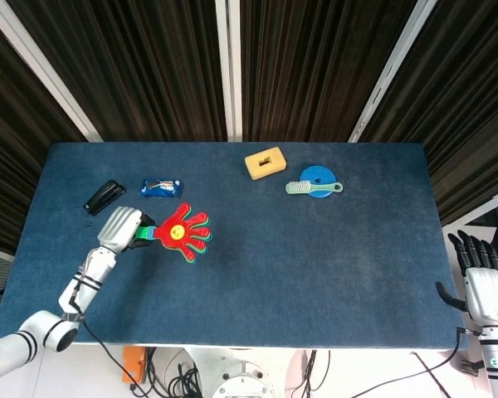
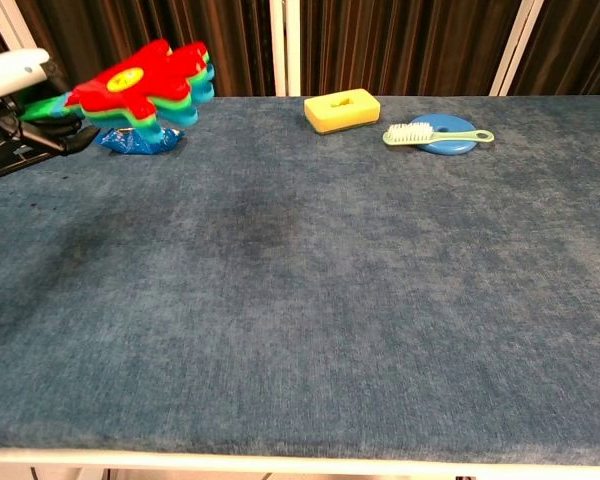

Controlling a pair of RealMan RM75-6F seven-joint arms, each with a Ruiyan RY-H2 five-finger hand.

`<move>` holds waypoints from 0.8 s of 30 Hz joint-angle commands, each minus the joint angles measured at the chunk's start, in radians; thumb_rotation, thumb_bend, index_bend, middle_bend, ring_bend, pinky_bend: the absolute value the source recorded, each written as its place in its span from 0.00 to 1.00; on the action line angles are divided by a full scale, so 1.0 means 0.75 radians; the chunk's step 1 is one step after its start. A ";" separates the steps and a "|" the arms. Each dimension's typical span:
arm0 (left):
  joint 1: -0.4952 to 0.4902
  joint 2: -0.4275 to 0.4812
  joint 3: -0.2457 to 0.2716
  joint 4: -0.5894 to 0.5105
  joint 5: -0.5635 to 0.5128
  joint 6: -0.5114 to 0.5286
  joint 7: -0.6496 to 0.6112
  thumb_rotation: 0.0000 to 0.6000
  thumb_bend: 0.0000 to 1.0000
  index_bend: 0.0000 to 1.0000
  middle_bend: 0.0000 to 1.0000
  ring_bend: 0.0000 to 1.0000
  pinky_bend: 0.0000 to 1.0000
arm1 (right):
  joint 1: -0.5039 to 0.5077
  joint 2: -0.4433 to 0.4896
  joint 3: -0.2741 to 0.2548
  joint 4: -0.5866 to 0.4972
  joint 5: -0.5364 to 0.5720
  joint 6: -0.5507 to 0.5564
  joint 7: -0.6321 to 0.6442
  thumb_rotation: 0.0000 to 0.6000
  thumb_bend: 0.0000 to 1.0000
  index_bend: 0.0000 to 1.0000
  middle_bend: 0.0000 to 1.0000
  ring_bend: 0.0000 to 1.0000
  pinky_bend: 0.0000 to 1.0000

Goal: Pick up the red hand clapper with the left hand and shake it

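Observation:
The red hand clapper (image 1: 183, 231), with green and blue layers under its red top, is held up off the blue table at the left. My left hand (image 1: 122, 230) grips its green handle. In the chest view the clapper (image 2: 140, 84) hangs at the upper left, above the table's far edge, with my left hand (image 2: 20, 92) at the frame's left border. My right hand (image 1: 485, 286) hangs off the table's right side with its fingers apart, holding nothing.
A black stapler (image 1: 104, 196) and a blue snack packet (image 1: 161, 187) lie at the back left. A yellow sponge block (image 1: 265, 162) and a pale green brush on a blue disc (image 1: 314, 183) sit at the back middle.

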 commanded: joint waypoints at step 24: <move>0.109 0.371 -0.284 -0.662 -0.311 -0.077 -1.166 1.00 0.70 1.00 1.00 1.00 1.00 | -0.006 -0.001 -0.010 0.028 -0.019 0.001 0.065 1.00 0.21 0.00 0.00 0.00 0.00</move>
